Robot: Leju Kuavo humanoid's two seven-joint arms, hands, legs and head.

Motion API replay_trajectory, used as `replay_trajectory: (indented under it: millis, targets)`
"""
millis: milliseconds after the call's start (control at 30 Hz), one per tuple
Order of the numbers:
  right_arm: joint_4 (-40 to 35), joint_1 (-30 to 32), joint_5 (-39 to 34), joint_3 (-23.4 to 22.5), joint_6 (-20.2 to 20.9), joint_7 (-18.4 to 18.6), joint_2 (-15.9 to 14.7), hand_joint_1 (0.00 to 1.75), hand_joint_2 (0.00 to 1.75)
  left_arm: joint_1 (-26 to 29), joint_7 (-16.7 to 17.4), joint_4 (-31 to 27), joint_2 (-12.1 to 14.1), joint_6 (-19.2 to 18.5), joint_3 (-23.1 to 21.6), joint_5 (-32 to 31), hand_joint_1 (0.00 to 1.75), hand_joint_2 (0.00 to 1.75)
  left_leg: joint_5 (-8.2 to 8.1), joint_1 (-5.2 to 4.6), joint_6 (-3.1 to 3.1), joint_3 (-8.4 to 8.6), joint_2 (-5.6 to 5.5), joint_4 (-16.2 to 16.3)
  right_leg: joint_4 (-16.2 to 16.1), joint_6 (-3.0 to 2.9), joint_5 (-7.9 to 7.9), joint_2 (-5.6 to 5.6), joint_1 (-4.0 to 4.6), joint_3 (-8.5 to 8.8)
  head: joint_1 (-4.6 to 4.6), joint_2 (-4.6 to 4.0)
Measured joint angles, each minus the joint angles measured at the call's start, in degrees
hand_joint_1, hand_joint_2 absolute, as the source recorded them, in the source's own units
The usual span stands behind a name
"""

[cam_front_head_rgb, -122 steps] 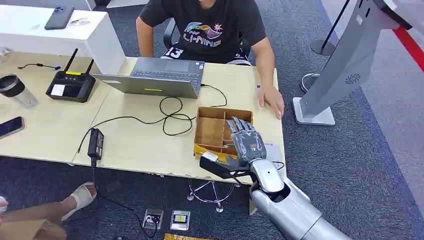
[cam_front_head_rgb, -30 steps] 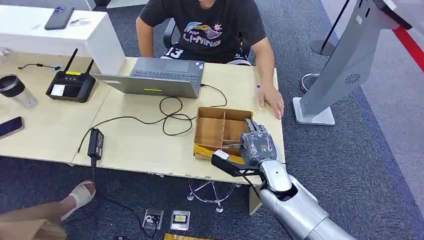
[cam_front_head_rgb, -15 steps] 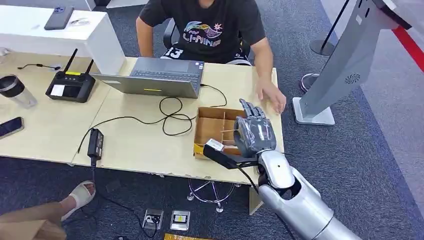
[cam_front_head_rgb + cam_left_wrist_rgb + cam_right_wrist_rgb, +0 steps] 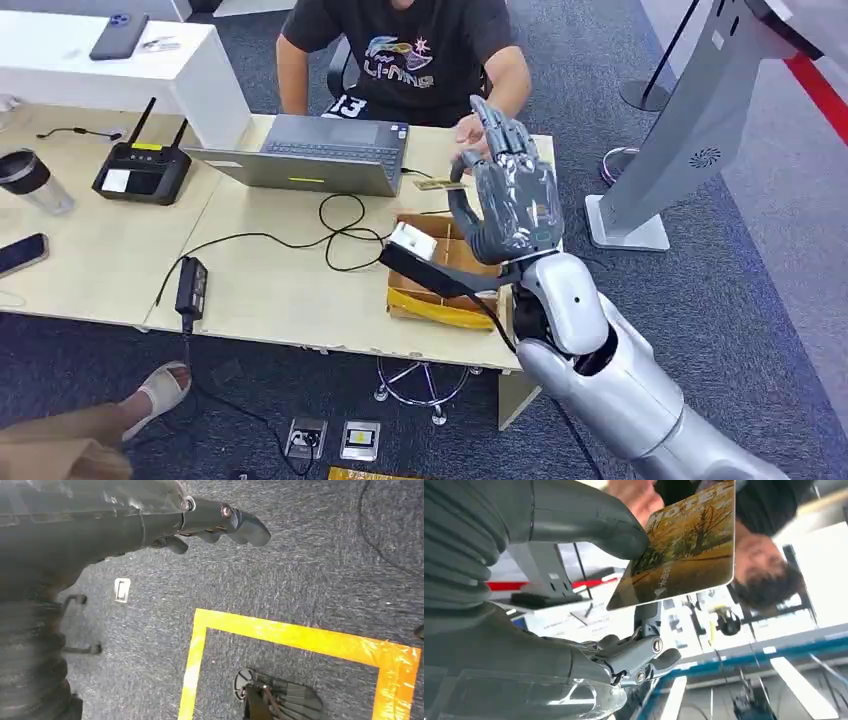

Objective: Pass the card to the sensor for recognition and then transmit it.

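My right hand (image 4: 510, 195) is raised above the table's far right part, over the wooden box (image 4: 430, 298). It pinches a yellow-brown picture card (image 4: 437, 184) that sticks out flat to the left of the fingers. In the right wrist view the thumb (image 4: 589, 522) presses on the card (image 4: 684, 545), whose printed autumn scene faces the camera. A person's hand (image 4: 466, 130) hovers just behind my fingers. A grey slanted kiosk stand (image 4: 700, 120) rises on the floor to the right. My left hand (image 4: 215, 522) hangs over the grey carpet, holding nothing.
A person in a black shirt (image 4: 410, 50) sits behind the table. A laptop (image 4: 310, 155), a looped black cable (image 4: 345, 235), a power brick (image 4: 191, 285), a black remote controller, a cup (image 4: 30, 180) and a phone (image 4: 20, 253) lie to the left. Yellow tape (image 4: 300, 635) marks the floor.
My right hand has lifted out of the wooden box with the card and risen toward the person. The person's hand has left the table edge and come up near my fingers.
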Motion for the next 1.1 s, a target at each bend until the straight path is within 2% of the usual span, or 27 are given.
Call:
replay_trajectory:
  millis: [267, 433, 633, 833, 1033, 1100]
  targets:
    - [16.5, -9.1, 3.4, 0.9, -3.7, -0.1, 6.2, 1.75, 1.75, 0.0, 0.0, 0.0, 0.0, 0.3, -0.1, 0.7, 0.0, 1.75, 0.03, 0.01, 0.01, -0.04, -0.02, 0.0, 0.0, 0.0, 0.0, -0.04, 0.01, 0.0, 0.02, 0.0]
    - [24.9, -11.8, 5.5, 1.4, -4.3, 0.6, 10.1, 1.75, 1.75, 0.0, 2.3, 0.0, 0.0, 1.5, -0.1, 2.1, 0.0, 1.75, 0.02, 0.01, 0.01, -0.07, -0.02, 0.0, 0.0, 0.0, 0.0, -0.04, 0.01, -0.03, 0.02, 0.0]
    - [36.8, -14.3, 9.5, 2.6, -4.0, 1.9, 16.1, 1.75, 1.75, 0.0, 6.8, 0.0, -0.2, 4.5, -0.1, 3.8, 0.0, 1.75, 0.02, 0.02, 0.01, -0.07, -0.03, 0.0, 0.0, -0.01, 0.0, -0.06, 0.02, -0.07, 0.02, 0.0]
    - [43.5, -15.1, 11.6, 3.7, -3.0, 3.1, 18.8, 1.75, 1.75, 0.0, 8.0, 0.0, -0.4, 5.1, -0.1, 4.8, 0.0, 1.75, 0.03, 0.01, 0.01, -0.05, -0.03, 0.0, 0.0, -0.01, 0.0, -0.04, 0.02, -0.06, 0.04, 0.0]
    - [47.2, -15.2, 12.3, 4.3, -2.5, 4.4, 20.0, 1.75, 1.75, 0.0, 5.6, 0.0, -0.5, 5.1, 0.0, 6.1, 0.0, 1.75, 0.03, 0.01, 0.01, -0.05, -0.03, 0.0, 0.0, -0.01, 0.0, -0.02, 0.01, -0.07, 0.02, 0.0]
    - [48.2, -15.2, 12.3, 4.5, -2.5, 4.6, 20.1, 0.0, 1.75, 0.0, 5.4, 0.0, -0.6, 5.1, 0.1, 6.2, 0.0, 1.75, 0.03, 0.01, 0.01, -0.04, -0.03, 0.0, 0.0, -0.01, 0.0, -0.02, 0.02, -0.07, 0.02, 0.0]
